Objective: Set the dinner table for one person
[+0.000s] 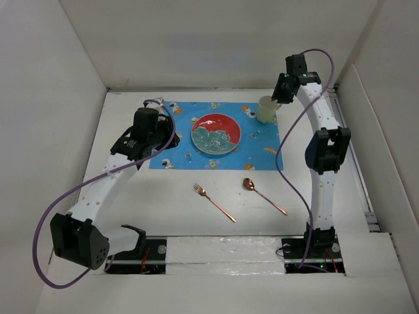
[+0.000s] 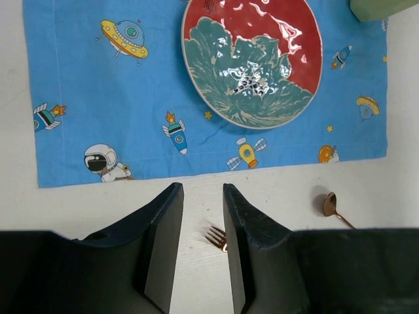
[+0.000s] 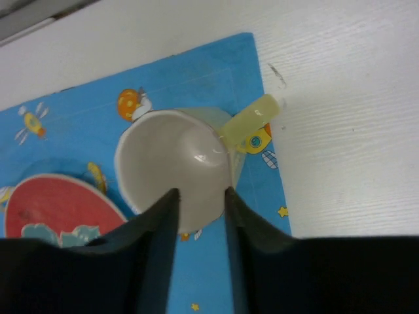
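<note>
White desk fills the view under both arms. Blue cartoon placemat lies far centre. Red/teal plate sits on the middle of the placemat. Pale green mug stands upright on the mat's far right corner, handle pointing right. Copper fork and copper spoon lie on bare desk near of the mat, fork left of spoon, apart from each other. Left gripper hangs over the mat's near left edge, fingers slightly spread, nothing between them. Right gripper is at the mug's rim, fingers a little apart; cannot tell if they touch the mug.
</note>
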Tool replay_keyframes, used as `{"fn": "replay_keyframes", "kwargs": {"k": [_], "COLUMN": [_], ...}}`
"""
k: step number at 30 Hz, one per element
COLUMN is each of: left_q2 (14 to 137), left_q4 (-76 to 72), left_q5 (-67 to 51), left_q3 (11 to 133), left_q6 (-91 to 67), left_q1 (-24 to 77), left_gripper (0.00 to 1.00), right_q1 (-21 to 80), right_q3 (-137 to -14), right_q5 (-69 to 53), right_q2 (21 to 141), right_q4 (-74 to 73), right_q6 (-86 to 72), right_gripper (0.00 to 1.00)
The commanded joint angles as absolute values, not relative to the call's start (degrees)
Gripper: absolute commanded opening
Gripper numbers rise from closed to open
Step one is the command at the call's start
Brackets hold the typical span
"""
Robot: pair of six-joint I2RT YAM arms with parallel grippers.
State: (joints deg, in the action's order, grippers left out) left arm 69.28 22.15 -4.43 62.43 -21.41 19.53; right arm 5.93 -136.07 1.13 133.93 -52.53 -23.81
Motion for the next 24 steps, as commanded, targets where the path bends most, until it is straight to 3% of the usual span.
{"fn": "replay_keyframes", "kwargs": {"k": [1, 2, 3, 5, 7, 10, 11, 13, 15, 16, 18, 24], "left_q2": [69.26, 69.34, 69.26, 69.43, 69.61, 69.96, 70.05, 70.75, 71.19, 71.10, 69.79, 64.00], "left_q4": [22.32, 22.41, 22.50, 22.50, 22.76, 22.68, 22.33, 21.97, 22.41, 22.76, 23.55, 24.61], "left_q5": [-3.61, -3.60, -3.69, -4.48, -4.57, -4.22, -4.22, -4.74, -5.54, -5.62, -5.19, -2.20], "left_q3": [65.74, 66.00, 66.27, 66.71, 67.32, 69.42, 70.22, 73.37, 75.49, 77.06, 78.13, 78.49], "left_q6": [-20.22, -19.95, -19.60, -19.25, -19.16, -20.64, -21.35, -22.67, -23.81, -23.99, -24.61, -26.54], "left_q1": [19.86, 19.86, 19.86, 19.86, 19.86, 19.86, 19.86, 19.86, 19.86, 19.86, 19.86, 19.86], "left_gripper": [0.28, 0.26, 0.24, 0.14, 0.00, 0.00, 0.00, 0.00, 0.09, 0.18, 0.24, 0.27], "right_q1": [5.10, 5.10, 6.14, 10.27, 14.13, 24.67, 30.44, 36.18, 43.37, 45.33, 50.07, 56.59], "right_q3": [-127.61, -122.22, -116.25, -98.21, -88.03, -71.84, -68.85, -62.33, -59.52, -59.33, -59.68, -61.26], "right_q5": [-4.90, -5.53, -6.49, -8.61, -10.27, -11.59, -11.69, -10.03, -7.75, -5.82, -4.75, -0.35], "right_q2": [119.39, 115.79, 107.75, 99.71, 90.50, 82.56, 81.49, 80.08, 80.59, 81.29, 84.36, 95.60], "right_q4": [-44.58, -42.47, -35.93, -29.47, -24.27, -21.80, -21.80, -21.62, -21.53, -21.79, -22.06, -20.57], "right_q6": [-24.17, -24.17, -24.08, -24.08, -22.86, -21.45, -21.27, -21.80, -22.41, -22.50, -22.06, -20.57], "right_gripper": [0.31, 0.22, 0.02, 0.00, 0.00, 0.00, 0.02, 0.23, 0.50, 0.54, 0.58, 0.55]}}
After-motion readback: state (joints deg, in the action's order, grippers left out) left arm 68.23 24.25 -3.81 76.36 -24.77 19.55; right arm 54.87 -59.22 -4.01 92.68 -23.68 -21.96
